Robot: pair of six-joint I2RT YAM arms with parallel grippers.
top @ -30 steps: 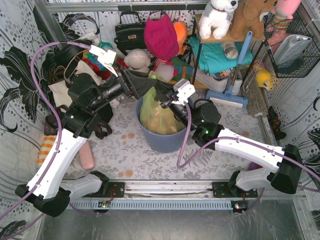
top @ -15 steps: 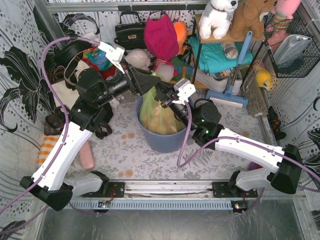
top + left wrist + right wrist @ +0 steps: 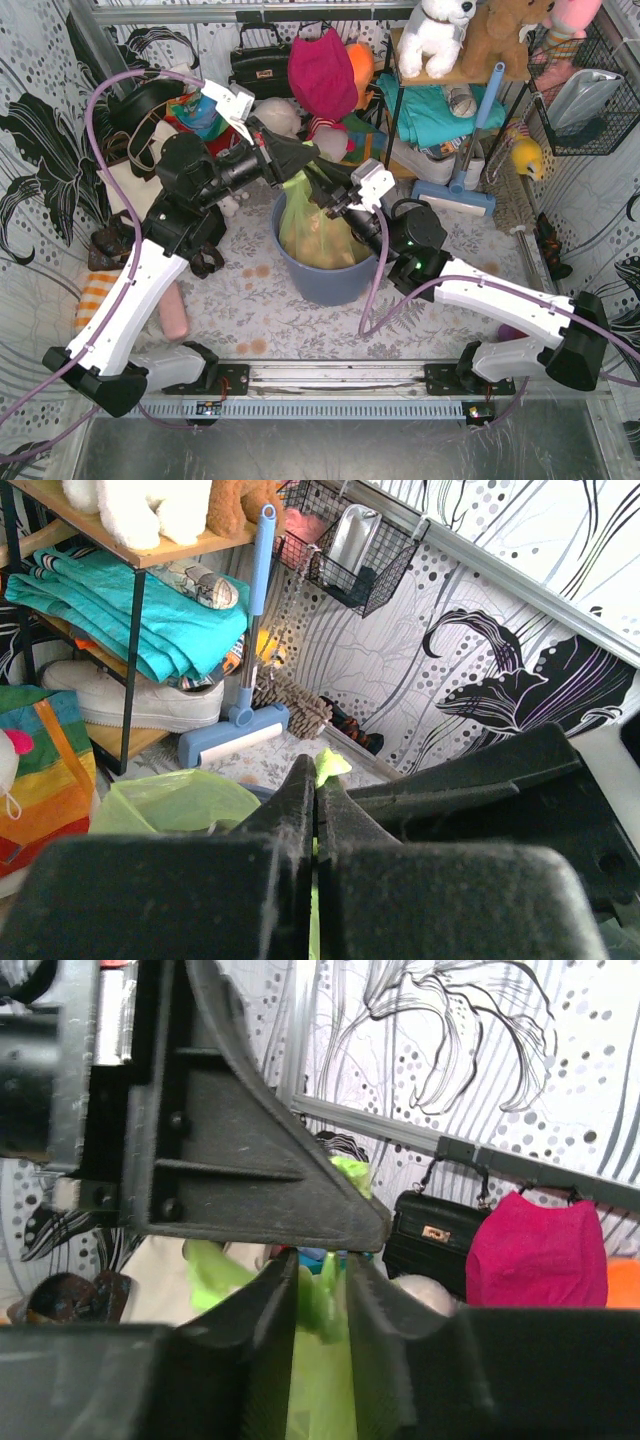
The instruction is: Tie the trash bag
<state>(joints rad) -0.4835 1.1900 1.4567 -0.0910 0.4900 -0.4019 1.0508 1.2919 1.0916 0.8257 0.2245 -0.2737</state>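
Top external | left claw (image 3: 308, 165) clamped on bag (image 3: 310, 232) top, right claw (image 3: 325, 187) narrow, opening around it, mid-worktop | risk: thin film tears or slips if yanked

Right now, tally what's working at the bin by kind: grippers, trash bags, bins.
grippers: 2 (left gripper, right gripper)
trash bag: 1
bin: 1
total: 4
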